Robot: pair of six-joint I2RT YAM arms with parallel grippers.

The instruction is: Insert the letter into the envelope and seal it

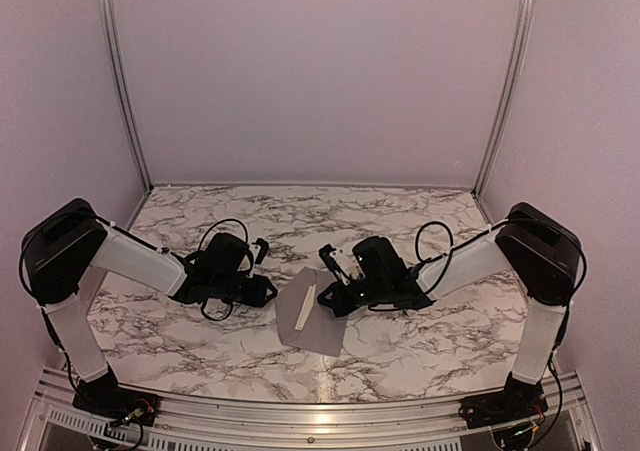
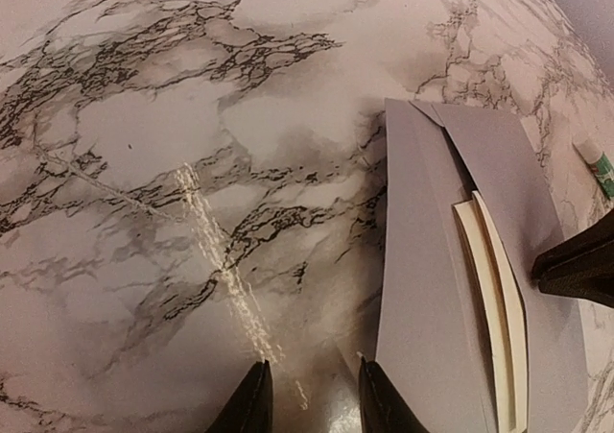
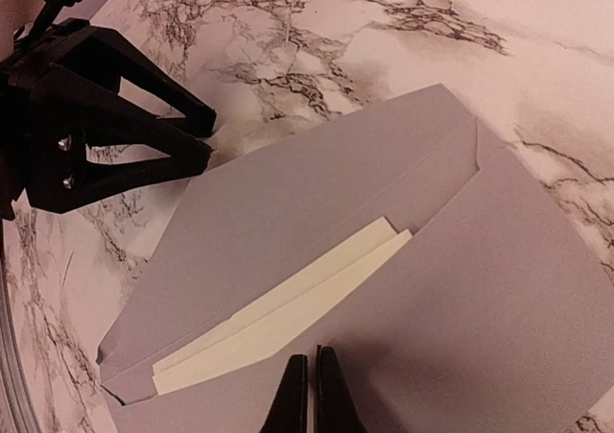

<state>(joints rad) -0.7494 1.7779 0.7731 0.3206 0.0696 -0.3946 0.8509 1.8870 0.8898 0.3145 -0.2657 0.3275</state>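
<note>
- Closest to the arm bases in the overhead view, the envelope [image 1: 322, 333] lies flat on the marble table [image 1: 420, 221]. It's a touch toward 6 o'clock from the middle, long axis roughly 6-to-12 and tipped a bit to 1.
- Its flap [image 3: 288, 198] is open and lying flat out toward 9 o'clock, so the mouth faces that way. The pocket [image 3: 480, 289] is the 3 o'clock half.
- The letter [image 1: 303, 306] is tucked into that pocket, long axis running along the mouth, so also about 6-to-12. Only a cream strip with two stepped edges shows, and how deep the rest goes is hidden under the grey.
- The right gripper [image 1: 333, 303] sits on the 3 o'clock side with its fingers pinched tight together and nothing between them. The tips are over the pocket, just beside the cream strip. Can't tell if they actually press the paper.
- The left gripper [image 1: 268, 291] is at 9 o'clock with a narrow gap between its fingers and only marble in it. One finger is right at the flap's edge, gripping nothing I can see.
- Farther out, the left wrist view catches a small green-white tube [image 2: 600, 162], cut off by the frame edge.
</note>
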